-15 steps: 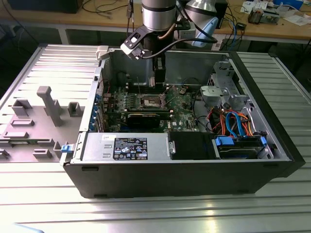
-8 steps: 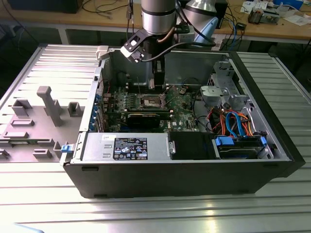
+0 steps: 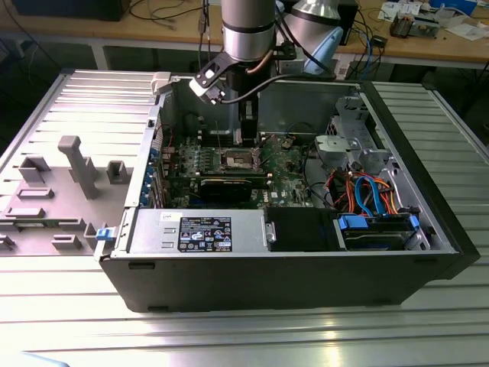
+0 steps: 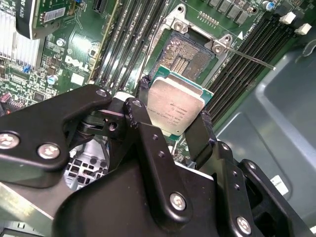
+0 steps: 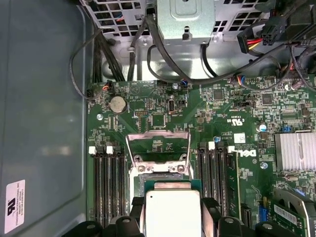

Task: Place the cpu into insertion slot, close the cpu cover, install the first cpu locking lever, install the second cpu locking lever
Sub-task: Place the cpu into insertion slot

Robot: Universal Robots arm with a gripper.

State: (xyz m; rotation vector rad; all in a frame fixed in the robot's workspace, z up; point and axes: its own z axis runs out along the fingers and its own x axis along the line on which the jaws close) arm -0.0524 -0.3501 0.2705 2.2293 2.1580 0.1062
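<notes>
The gripper is clenched on the cpu, holding it just above the open insertion slot. The cpu cover stands raised at one edge of the slot. Memory slots flank the slot, and a thin locking lever juts out beside it.

Wrist views close above insertion slot
</notes>
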